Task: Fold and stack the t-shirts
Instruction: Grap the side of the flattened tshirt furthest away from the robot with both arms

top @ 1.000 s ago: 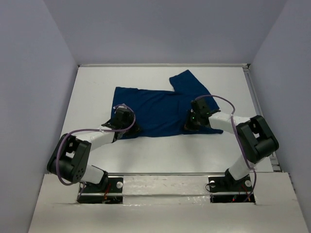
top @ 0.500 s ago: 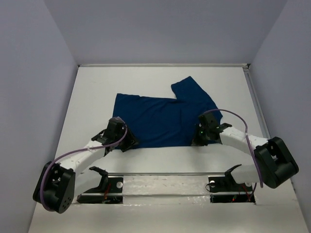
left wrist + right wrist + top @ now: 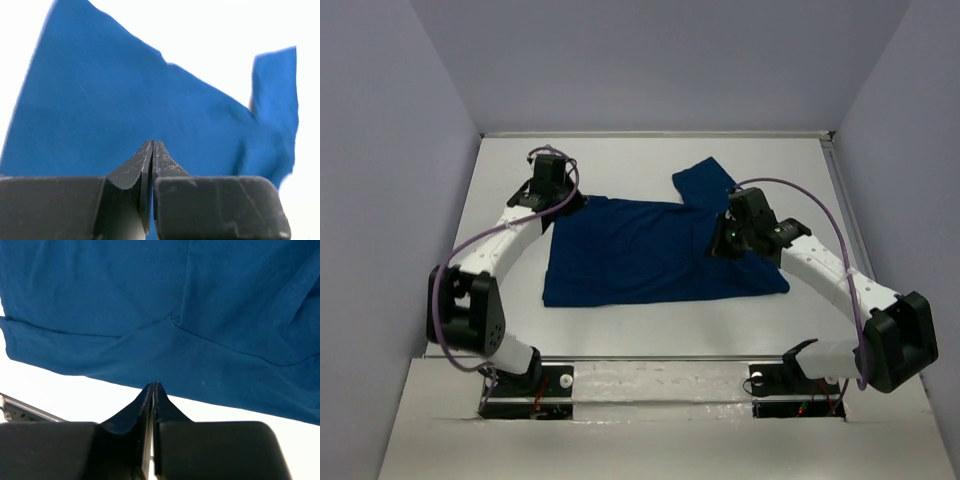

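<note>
White counter point(image 3: 650, 325), grey walls. Navy t-shirt point(image 3: 640, 250) spread flat mid-counter, one sleeve sticking out toward far right. My left hand point(image 3: 560, 195) at shirt's far left corner, fingers pressed together; cannot tell if cloth pinched. My right hand point(image 3: 725, 240) over shirt's right side, fingers likewise closed tight.

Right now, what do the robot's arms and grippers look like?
The left arm and right arm have white links and chunky black joints, with a purple cable looping along each. The left gripper and right gripper are black, their fingers tapering to thin tips.
</note>
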Controlling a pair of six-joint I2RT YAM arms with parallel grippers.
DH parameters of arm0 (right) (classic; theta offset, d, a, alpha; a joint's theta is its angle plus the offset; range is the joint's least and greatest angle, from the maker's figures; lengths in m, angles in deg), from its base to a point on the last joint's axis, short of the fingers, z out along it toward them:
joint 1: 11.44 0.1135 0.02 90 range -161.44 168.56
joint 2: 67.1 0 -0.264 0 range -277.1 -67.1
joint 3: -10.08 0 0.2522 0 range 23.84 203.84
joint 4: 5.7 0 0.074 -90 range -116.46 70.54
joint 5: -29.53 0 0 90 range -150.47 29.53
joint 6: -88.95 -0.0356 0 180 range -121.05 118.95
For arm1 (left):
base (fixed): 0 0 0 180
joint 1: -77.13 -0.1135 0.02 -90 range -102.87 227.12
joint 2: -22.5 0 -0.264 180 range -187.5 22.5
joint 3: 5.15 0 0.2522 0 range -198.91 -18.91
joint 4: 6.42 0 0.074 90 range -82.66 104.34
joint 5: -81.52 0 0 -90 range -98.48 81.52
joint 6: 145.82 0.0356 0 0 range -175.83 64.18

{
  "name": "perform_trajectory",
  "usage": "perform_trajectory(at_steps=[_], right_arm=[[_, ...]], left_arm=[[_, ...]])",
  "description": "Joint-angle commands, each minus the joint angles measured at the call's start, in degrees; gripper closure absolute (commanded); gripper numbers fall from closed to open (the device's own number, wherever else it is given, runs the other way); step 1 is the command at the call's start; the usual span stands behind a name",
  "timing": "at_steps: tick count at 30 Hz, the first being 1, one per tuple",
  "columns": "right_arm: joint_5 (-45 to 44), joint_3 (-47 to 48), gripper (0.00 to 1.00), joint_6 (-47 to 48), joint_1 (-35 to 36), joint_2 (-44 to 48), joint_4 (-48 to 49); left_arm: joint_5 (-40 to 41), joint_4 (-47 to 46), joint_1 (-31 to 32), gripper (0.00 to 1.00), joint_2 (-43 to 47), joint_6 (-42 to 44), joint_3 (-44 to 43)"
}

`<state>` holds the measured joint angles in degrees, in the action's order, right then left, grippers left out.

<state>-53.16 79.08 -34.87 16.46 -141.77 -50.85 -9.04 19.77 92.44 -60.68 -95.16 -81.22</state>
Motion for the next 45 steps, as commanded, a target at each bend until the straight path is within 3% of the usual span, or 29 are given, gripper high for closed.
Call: perform_trajectory(at_steps=[1, 3, 5, 6, 18, 34, 36, 37, 38, 42, 45], right_arm=[[0.8, 0.7, 0.99, 2.6, 0.6, 1.2, 0.4], [0.8, 0.4, 0.99, 2.8, 0.6, 2.8, 0.2], [0.6, 0.1, 0.99, 3.0, 0.6, 3.6, -0.3], [0.5, 0.0, 0.98, 3.1, 0.6, 3.8, -0.9], [2.0, -3.6, 0.98, 2.6, 0.6, 5.8, -1.0], [3.9, -1.9, 0.98, 2.4, 0.6, 3.3, 1.2], [2.5, 0.4, 0.98, 2.9, 0.6, 1.4, 1.7], [0.8, 1.8, 0.95, 4.0, 0.6, 0.3, 2.3], [0.1, 5.2, 0.93, 4.8, 0.1, -1.0, 2.7], [-0.4, 14.4, 0.8, 7.9, -4.9, -11.5, 4.5], [0.2, 26.6, 0.65, 8.9, -10.8, -20.8, 7.5]], left_arm=[[4.5, -2.8, -5.1, 1.0, -13.8, 6.2, -10.1], [5.1, -2.0, -6.3, 0.86, -19.3, 7.7, -15.8], [7.0, -0.2, -7.1, 0.65, -22.5, 8.7, -20.9], [7.6, 0.3, -7.1, 0.62, -25.4, 9.3, -22.6], [11.6, 3.7, -8.9, 0.59, -39.2, 13.1, -33.7], [10.9, 2.3, -8.9, 0.6, -43.1, 14.5, -32.2], [11.1, 2.2, -8.9, 0.65, -43.4, 14.2, -32.3], [11.2, 2.1, -8.9, 0.79, -43.3, 14.2, -32.3], [11.3, 1.8, -8.9, 0.84, -43.2, 14.2, -32.4], [11.8, 1.7, -8.9, 0.92, -42.3, 14.5, -32.6], [12.0, 2.2, -8.9, 1.0, -40.1, 14.8, -32.3]])
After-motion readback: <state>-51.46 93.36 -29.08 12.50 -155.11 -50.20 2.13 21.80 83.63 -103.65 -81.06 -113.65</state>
